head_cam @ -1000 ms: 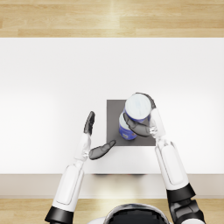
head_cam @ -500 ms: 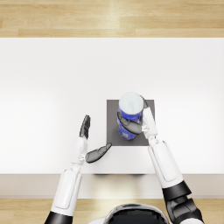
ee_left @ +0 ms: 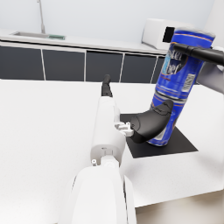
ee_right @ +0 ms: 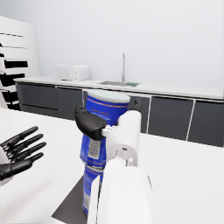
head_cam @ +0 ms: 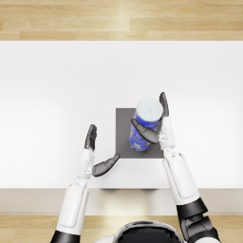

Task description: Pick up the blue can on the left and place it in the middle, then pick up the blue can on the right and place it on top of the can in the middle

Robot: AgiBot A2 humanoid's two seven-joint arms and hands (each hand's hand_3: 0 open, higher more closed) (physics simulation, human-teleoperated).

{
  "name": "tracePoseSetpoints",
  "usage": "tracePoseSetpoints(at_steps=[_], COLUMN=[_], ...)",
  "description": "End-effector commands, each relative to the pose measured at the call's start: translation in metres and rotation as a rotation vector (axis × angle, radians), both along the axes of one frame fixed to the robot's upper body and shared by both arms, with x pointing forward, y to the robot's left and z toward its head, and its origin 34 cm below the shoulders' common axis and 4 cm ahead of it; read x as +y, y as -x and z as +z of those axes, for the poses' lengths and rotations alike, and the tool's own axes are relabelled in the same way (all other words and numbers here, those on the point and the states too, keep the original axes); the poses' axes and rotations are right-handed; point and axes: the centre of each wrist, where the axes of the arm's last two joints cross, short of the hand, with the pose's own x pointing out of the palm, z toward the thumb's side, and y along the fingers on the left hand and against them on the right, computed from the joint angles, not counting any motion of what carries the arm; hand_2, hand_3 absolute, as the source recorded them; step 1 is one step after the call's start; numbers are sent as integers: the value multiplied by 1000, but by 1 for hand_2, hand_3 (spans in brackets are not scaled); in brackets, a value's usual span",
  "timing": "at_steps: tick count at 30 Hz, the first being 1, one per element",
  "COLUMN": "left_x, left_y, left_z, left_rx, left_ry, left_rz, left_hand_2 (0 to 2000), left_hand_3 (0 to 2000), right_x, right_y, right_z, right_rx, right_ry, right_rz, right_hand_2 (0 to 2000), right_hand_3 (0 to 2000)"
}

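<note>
Since a second ago: upper blue can [head_cam: 148,113] barely moved, already held over the lower blue can [head_cam: 138,140] then, now resting on or just over it near the head view's centre. Left hand [head_cam: 98,155] drawn back a little toward lower left. Right hand [head_cam: 154,124] opening around the upper can, thumb across the near side, fingers straightened along its right side. Left hand holding nothing, fingers spread, just beside the mat's left edge, apart from both cans.

Looks like the last step, the release on the stack. Slight lean visible in the left wrist view between upper can [ee_left: 183,61] and lower can [ee_left: 165,124]; whether rims are seated flush, cannot tell. Likely failure: letting go off-centre, or dragging the fingers on withdrawal, tipping the top can off or toppling both.

Containers: two closed cans only, contents unseen; nothing else holding anything.
</note>
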Motion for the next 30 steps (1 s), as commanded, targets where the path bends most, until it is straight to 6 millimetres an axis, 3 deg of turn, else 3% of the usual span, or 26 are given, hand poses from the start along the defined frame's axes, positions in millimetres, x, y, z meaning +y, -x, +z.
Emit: tracePoseSetpoints(at_steps=[1,2,3,14,18,20,24,27,30], left_x=[1,0,-1,-7,-4,10,48,75,90], left_y=[-1,-2,-3,-7,-18,-27,-36,-37,-37], left_z=[7,8,10,37,90,118,146,144,133], left_rx=[-26,-29,-36,-134,-321,-415,-510,-499,-464], left_ry=[9,12,16,64,133,154,154,166,185], left_rz=[7,5,4,3,39,93,217,312,375], left_hand_2=[0,0,0,0,0,0,0,0,0], left_hand_3=[0,0,0,0,0,0,0,0,0], right_x=[-1,-5,-1,-8,-29,-49,-96,-122,-130], right_y=[4,3,4,17,28,32,42,40,38], right_z=[22,20,25,67,97,108,108,92,78], right_rx=[-73,-181,-110,-250,-386,-560,-706,-678,-638], right_ry=[-28,418,69,-29,-92,-98,-131,-157,-164], right_rz=[1,133,32,7,-7,10,-98,-193,-223], right_hand_2=[0,0,0,0,0,0,0,0,0], right_hand_3=[0,0,0,0,0,0,0,0,0])
